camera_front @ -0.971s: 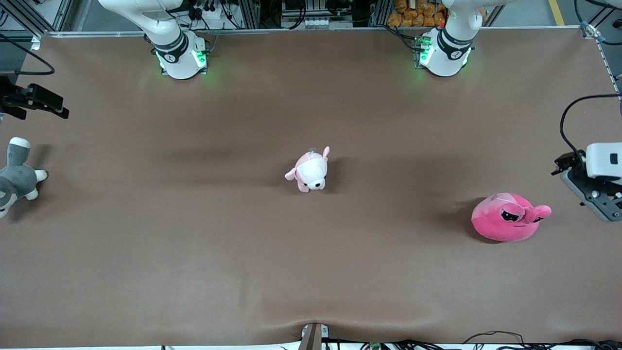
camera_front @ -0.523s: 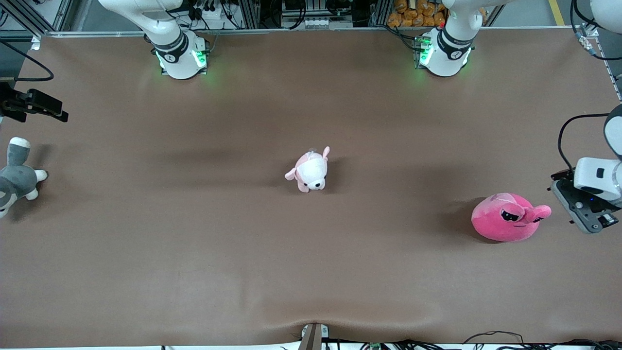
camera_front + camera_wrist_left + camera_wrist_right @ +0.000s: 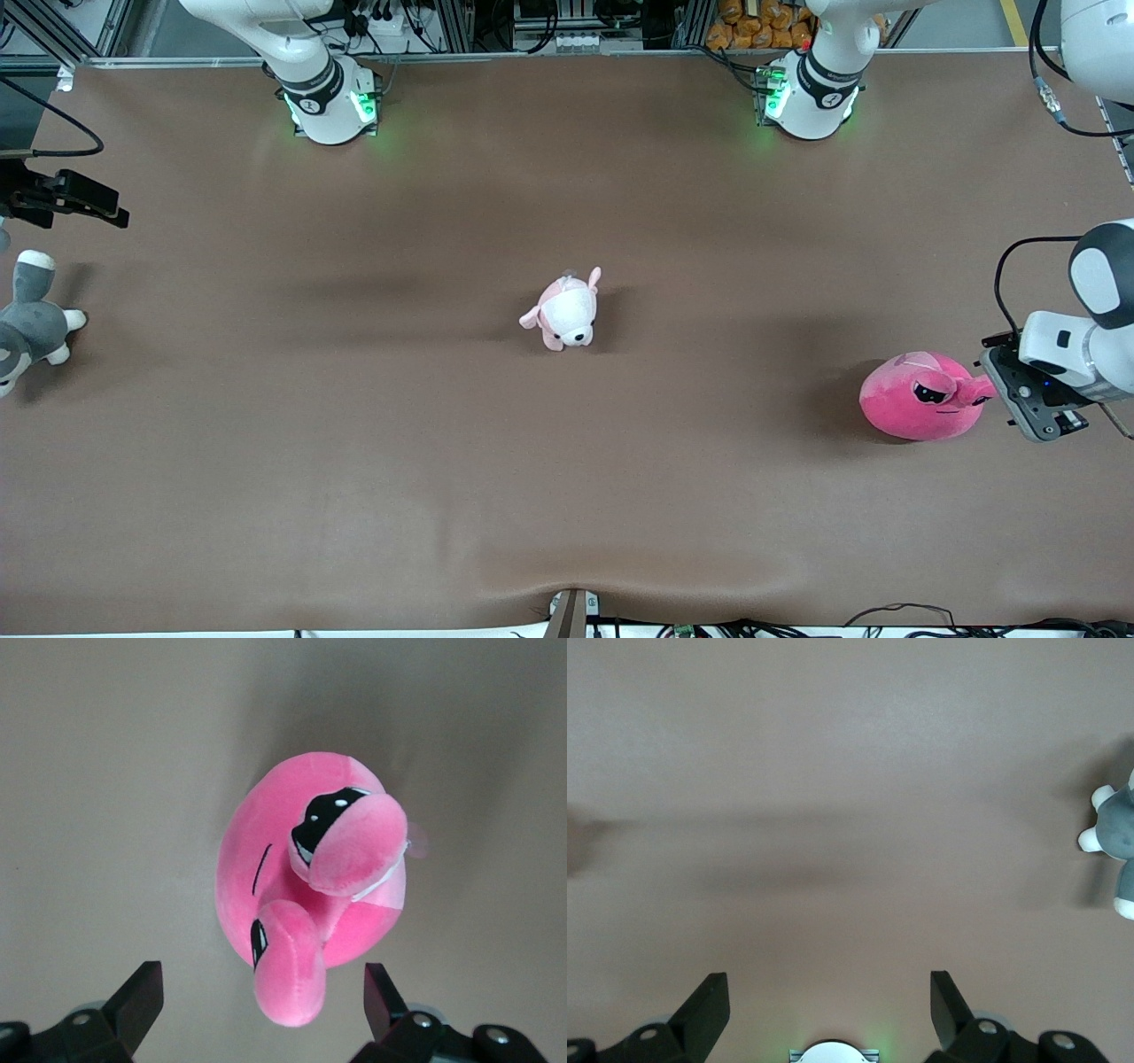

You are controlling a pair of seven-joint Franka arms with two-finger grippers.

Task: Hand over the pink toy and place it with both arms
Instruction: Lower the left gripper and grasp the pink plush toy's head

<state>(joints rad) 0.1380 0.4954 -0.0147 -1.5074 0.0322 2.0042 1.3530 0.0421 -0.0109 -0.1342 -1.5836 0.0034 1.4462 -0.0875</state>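
Observation:
The pink toy (image 3: 921,408), a hot-pink blob plush with two stalked eyes, lies on the brown table toward the left arm's end. My left gripper (image 3: 1001,394) hovers over the toy's edge by one eye stalk. In the left wrist view my left gripper (image 3: 261,979) is open, its black fingers (image 3: 142,988) spread to either side of the nearer eye stalk of the toy (image 3: 292,877) and not touching it. My right gripper (image 3: 111,211) waits over the table's right-arm end. In the right wrist view it (image 3: 828,979) is open and empty over bare table.
A small pale pink-and-white puppy plush (image 3: 567,312) stands mid-table. A grey-and-white plush animal (image 3: 27,323) lies at the right arm's end, nearer the front camera than the right gripper; it also shows in the right wrist view (image 3: 1118,837). The arm bases (image 3: 328,102) stand along the table's edge.
My left gripper has moved in toward the pink toy and now reaches its eye stalk. The toys have not moved. The right gripper has barely shifted.

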